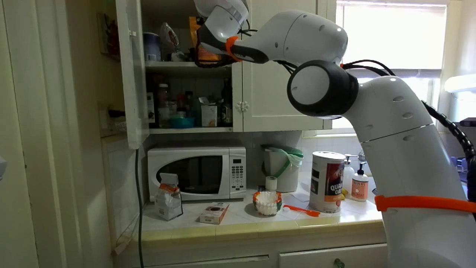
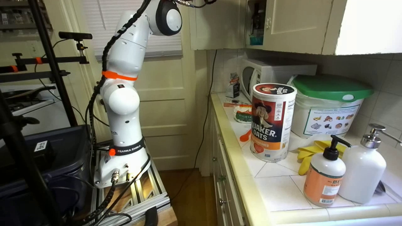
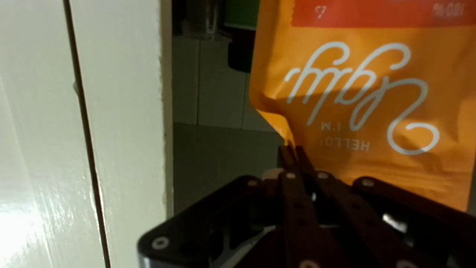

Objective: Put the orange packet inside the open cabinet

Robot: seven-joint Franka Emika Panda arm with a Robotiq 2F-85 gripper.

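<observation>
Packet: the orange packet (image 3: 357, 93) is at the cabinet (image 1: 237, 85), by the right part of its upper shelf (image 1: 169, 64) in an exterior view; whether any of its weight rests there I cannot tell.
Tool: narrow; the tips of the tool (image 3: 292, 150) pinch a fold at the packet's edge.
Film: soft and bendy, judging by the crease running in from the pinch; contents unseen, probably light.
Sheen: smooth, so likely slippery; a firm squeeze on the thin edge should serve better than a grab at the fuller middle.
Fold: held low on the left in the wrist view, with most of the packet spreading to one side, so it may swing or twist.
Frame: the white cabinet frame (image 3: 126, 111) is near but apart from the packet; a scrape would probably bend it, not break it.
Release: its base is best supported first, as a limp pouch can slump.
</observation>
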